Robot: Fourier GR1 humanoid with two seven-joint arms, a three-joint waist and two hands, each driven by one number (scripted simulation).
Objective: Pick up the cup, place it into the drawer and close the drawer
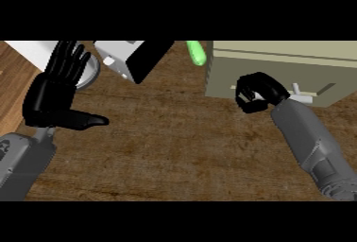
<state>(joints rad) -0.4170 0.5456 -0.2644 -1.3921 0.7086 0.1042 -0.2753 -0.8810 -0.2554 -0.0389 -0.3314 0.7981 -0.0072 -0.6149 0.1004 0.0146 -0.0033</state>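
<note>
Head view: dark brown wood-grain counter (pixel 174 142) fills the field. At upper right, a beige drawer unit (pixel 279 61) with a pale handle (pixel 307 92) on its front. At top centre, a white appliance with a black door swung open (pixel 143 59). A green elongated object (pixel 197 52) lies at the drawer unit's upper left corner, long axis running roughly top to bottom. A grey round rim (pixel 90 75) shows partly behind the left hand.

Right hand (pixel 257 92): fingers curled tight round the left part of the drawer's white handle, no cup seen in them. The hand sits against the drawer unit's front face, on the left part of the handle.

Left hand (pixel 59 90): at the left edge, fingers straight and up, thumb out sideways, holding nothing; resting.

Judgement: no cup is held and the right hand is at the drawer handle, so the right arm is the working one. Cannot tell whether the drawer is open. Next move turns on the drawer, whose handle the right hand is on.
</note>
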